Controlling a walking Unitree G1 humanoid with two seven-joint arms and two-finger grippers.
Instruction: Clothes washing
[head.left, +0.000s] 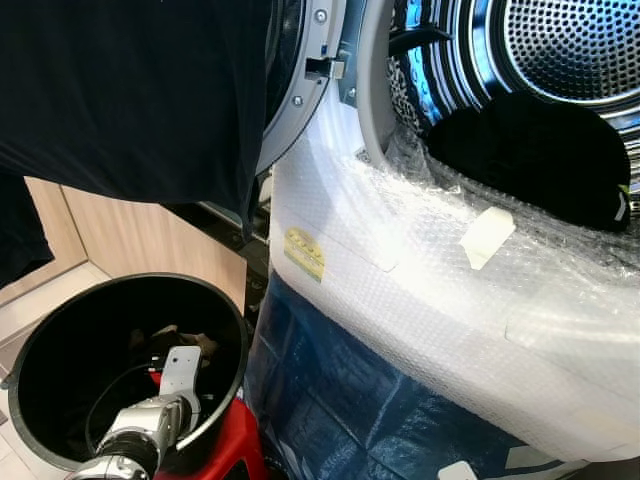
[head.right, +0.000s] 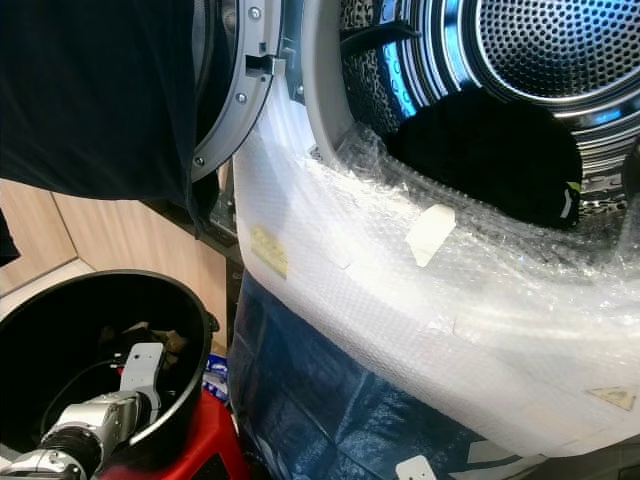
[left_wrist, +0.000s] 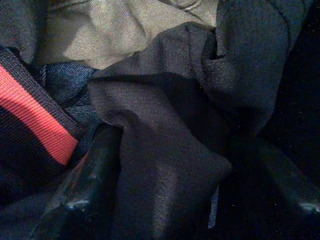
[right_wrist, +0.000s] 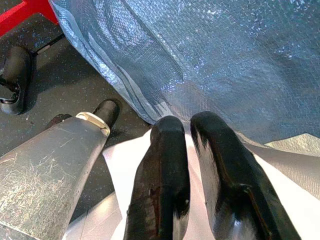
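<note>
Left wrist view has the left end effector (left_wrist: 175, 200) spread wide around a fold of dark garment (left_wrist: 165, 150) down in the black bucket (head.left: 215, 300), poised to lift laundry toward the drum (head.left: 560, 50); right end effector (right_wrist: 192, 200) hangs idle, fingers nearly together, holding nothing.

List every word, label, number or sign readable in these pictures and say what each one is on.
No text can be read.
Yellow sticker on the bubble-wrapped washing machine front: print too small and blurred to read.
Pale tape patches on the bubble wrap: blank.
Colourful item beside the black bucket: possibly printed, too small to tell.
Clothes at the left end effector: a red stripe, no lettering.
</note>
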